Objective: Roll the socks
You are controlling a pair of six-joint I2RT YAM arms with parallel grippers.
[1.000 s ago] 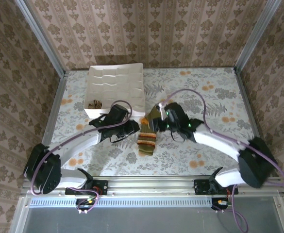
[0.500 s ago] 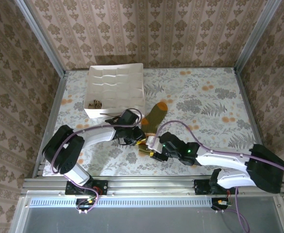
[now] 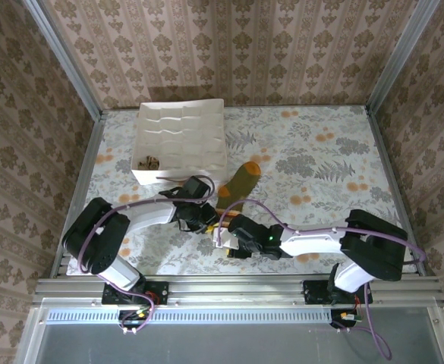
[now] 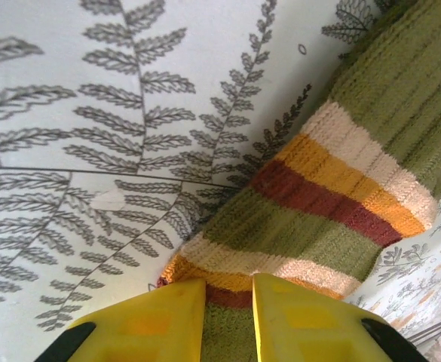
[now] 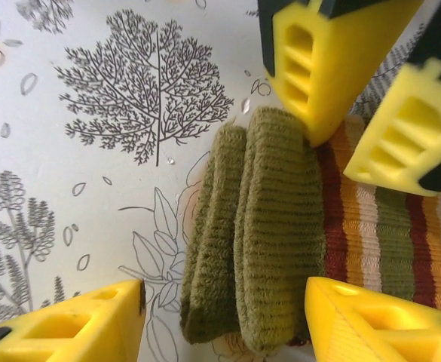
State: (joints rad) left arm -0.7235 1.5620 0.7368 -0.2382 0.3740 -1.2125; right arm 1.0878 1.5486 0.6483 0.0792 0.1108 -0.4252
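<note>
Pinches the striped cuff [image 4: 326, 188] of the sock [image 4: 401, 83] in the left gripper [image 4: 228, 320], yellow fingers [image 4: 148, 320] almost together with knit caught between them, narrower than a second ago. Straddles the doubled-over olive edge beside the stripes with the right gripper [image 5: 220, 320], jaws wide and gripping nothing. Leaves one finger clear of the fabric, with bare table [image 5: 92, 188] between. Sets the other just beside or against the knit; cannot tell which. Shows, from the right wrist, one left finger pressed on the far side of that fold.

Finds the sock lying on the table toward the near middle. Hides the cuff end under both grippers, with the body running up and right to the orange toe [image 3: 250, 168], near the tray [image 3: 180, 129] at its near right corner.

Puts the right gripper at the cuff end close to the front edge, no longer over the toe end as a second ago, so bares the toe. Brings the left gripper from beside the sock onto the cuff. Covers the flat cuff, plain from above a second ago.
</note>
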